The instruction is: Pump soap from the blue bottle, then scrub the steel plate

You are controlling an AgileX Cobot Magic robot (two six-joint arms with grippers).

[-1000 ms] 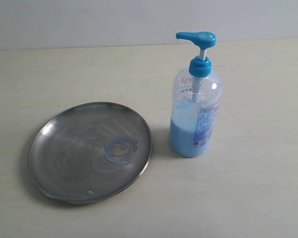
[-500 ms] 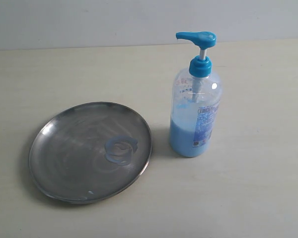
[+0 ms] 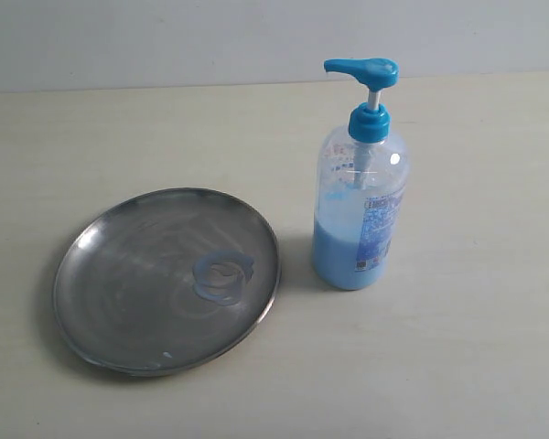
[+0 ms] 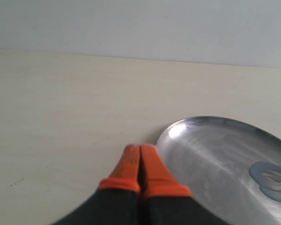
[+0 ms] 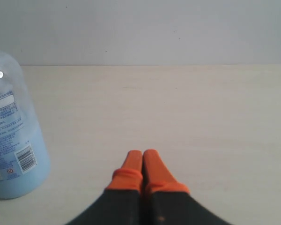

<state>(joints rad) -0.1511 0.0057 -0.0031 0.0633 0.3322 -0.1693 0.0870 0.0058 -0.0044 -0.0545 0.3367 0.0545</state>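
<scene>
Only partly full of light blue liquid, the blue bottle (image 3: 360,215) stands upright on the table (image 3: 467,357). It is just beside the steel plate (image 3: 110,274) and apart from its rim, with its spout turned toward the plate's side.

The bottle looks light, with thin clear walls that would likely give under a squeeze. Being tall, it could tip if pushed sideways. The pump head (image 3: 361,69) is the place to press, straight down, and the lower body around the label is the place to steady it.

The plate looks stiff and thin. It is probably slick where the soap (image 3: 224,277) lies in a smeared ring right of its centre, and it may skate on the table under a scrub. Its raised rim is the surest hold.

By count there is one bottle, one plate, one ring of soap with a small speck near the plate's front rim, and two grippers. No sponge or brush shows in any view.

The left gripper (image 4: 139,149) has its orange fingers pressed together on nothing, well above the table and back from the plate. The right gripper (image 5: 143,153) is likewise closed and empty, well above the table and away from the bottle.
</scene>
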